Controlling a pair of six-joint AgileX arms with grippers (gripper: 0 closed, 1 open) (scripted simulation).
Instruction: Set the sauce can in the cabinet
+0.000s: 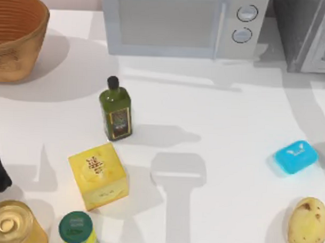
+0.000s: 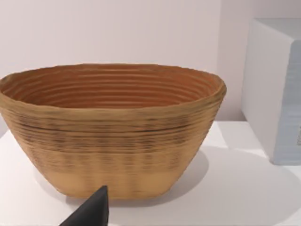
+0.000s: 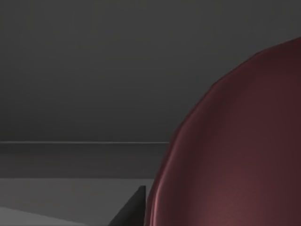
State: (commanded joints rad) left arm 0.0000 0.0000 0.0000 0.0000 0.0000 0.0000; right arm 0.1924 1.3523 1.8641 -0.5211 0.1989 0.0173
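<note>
Cabinet (image 1: 307,33): right of the microwave (image 1: 182,23); dark interior in right wrist view.
Sauce can (image 3: 235,141): maroon top close against the right hand, before that interior; grip unclear.
Left hand (image 2: 91,212): faces basket (image 2: 113,132); opening unclear.
Labels: unreadable.

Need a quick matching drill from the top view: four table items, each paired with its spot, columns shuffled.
Items:
1. wicker basket
2. olive-oil bottle
3. blue soap bar
4. potato

Places:
A. table's near right corner
B. far left corner
C. right side, farther back than the potato
D. left of centre, in front of the microwave

Pairs: 1-B, 2-D, 3-C, 4-A
</note>
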